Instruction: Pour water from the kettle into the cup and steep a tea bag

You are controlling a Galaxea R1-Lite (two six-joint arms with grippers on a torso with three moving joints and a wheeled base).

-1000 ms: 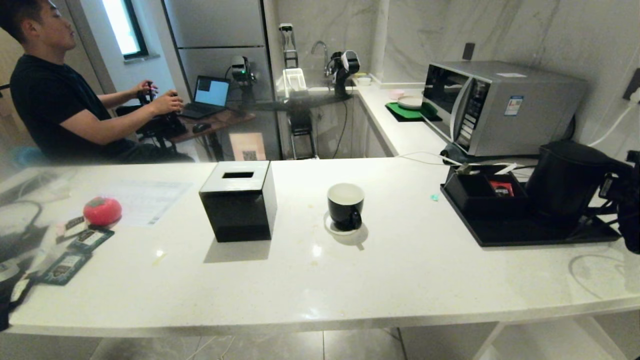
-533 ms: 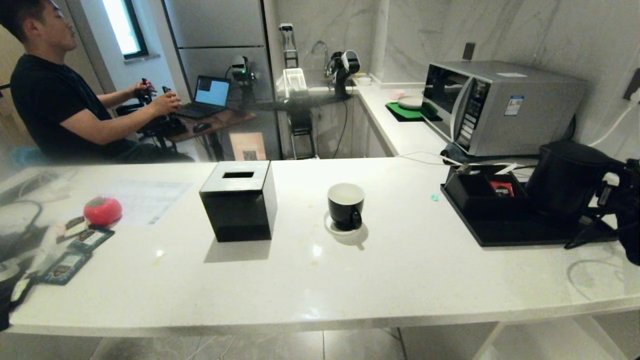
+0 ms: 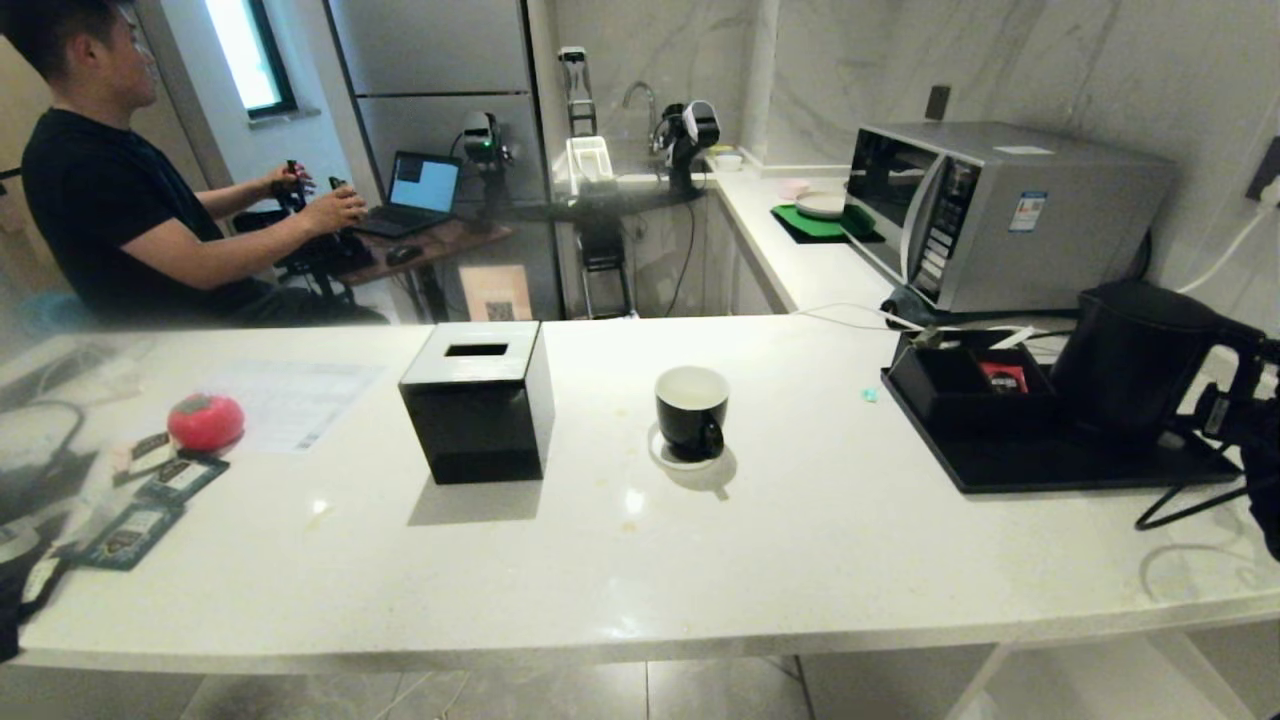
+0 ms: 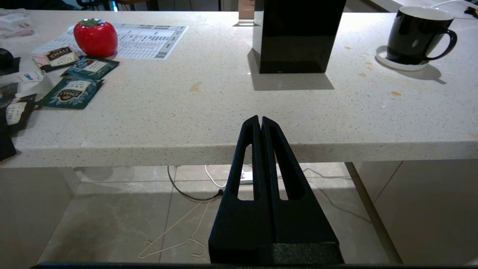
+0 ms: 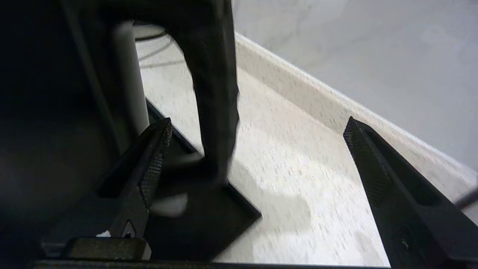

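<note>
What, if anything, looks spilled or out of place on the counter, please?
Small brownish drip stains dot the counter beside the cup, like dried tea, and another blotch lies before the black tissue box. Nothing is tipped or broken.

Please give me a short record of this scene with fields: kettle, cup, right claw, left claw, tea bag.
kettle: upright on the black tray, at the counter's right end
cup: upright on a white coaster, mid-counter
right claw: open, beside the kettle handle, holding nothing
left claw: shut, empty, parked in front of the counter edge
tea bag: several packets, lying at the counter's left end
</note>
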